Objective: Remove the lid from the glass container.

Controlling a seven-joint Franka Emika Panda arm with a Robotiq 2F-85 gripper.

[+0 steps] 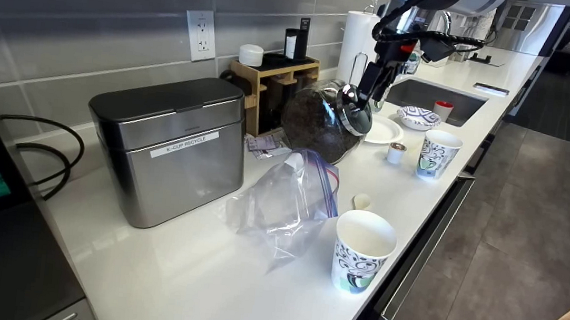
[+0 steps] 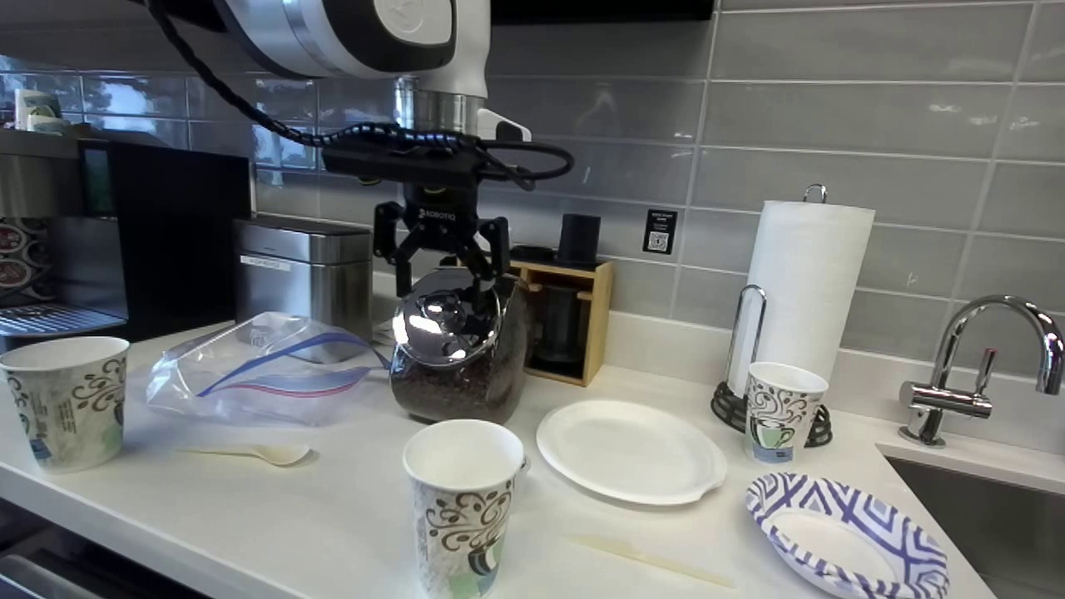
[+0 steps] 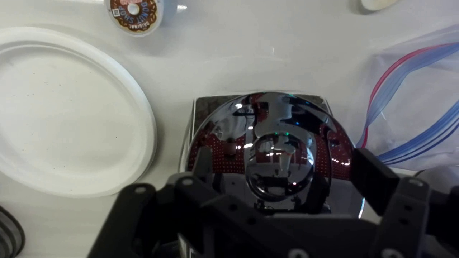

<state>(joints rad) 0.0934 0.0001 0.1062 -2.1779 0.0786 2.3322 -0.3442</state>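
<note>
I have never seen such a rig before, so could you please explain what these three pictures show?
This is a robot arm ending in a two-fingered gripper. Two pictures come from cameras outside the robot, looking from different places; the third comes from its wrist, looking past the fingers. On the counter are a dark glass container with a shiny lid on it, paper cups, a plate, a patterned bowl, a pale spoon, a clear plastic bag and a steel box, among other things. The fingers stand apart, with the lid's knob between them in the wrist view, so nothing seems to be held yet.
</note>
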